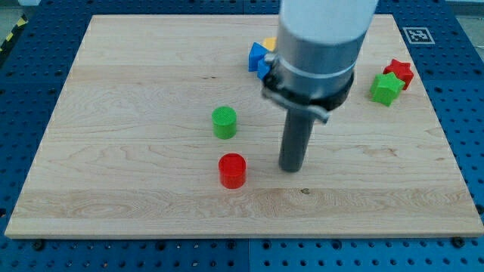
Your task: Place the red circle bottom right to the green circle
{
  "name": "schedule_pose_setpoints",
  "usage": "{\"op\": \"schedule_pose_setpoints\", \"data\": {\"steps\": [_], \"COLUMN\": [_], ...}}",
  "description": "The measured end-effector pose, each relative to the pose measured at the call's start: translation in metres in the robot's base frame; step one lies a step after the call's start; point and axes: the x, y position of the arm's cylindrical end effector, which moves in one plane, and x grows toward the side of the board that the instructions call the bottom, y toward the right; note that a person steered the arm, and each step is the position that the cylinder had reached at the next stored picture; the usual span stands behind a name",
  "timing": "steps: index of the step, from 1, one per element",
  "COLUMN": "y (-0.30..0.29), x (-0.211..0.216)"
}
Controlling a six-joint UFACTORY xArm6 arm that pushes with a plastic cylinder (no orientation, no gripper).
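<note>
One dark rod hangs from the grey cylinder of the arm, and my tip [291, 168] rests on the desk [113, 151] a little below the middle of the view. As an end effector it is only a straight rod with nothing that opens or closes, and it holds nothing; it touches no block.

Just to the view's left of my tip, and very slightly lower, stands the red circle [232, 170], near but clearly apart from the rod, with bare wood between them. Nothing stands in that gap.

Above the red circle, toward the view's top and a touch further left, stands the green circle [224, 122]. The two cylinders are near each other but not touching, so the red circle now lies below the green one and only slightly to its right.

Further out, at the view's top behind the arm's grey body, a blue block [259, 57] shows, with a yellow block [269, 43] peeking out just above it; the arm hides most of the yellow one, but the blue one looks triangular.

Well apart, near the desk's right edge, a green star-like block [386, 88] touches a red star-like block [400, 71] that sits just above and to its right.
</note>
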Motion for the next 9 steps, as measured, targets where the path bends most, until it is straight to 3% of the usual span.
{"op": "schedule_pose_setpoints", "data": {"steps": [1,2,3,5,9], "y": [-0.009,-0.056,-0.11,-0.106,0.062], "x": [0.044,0.069,0.035,0.013,-0.018]}}
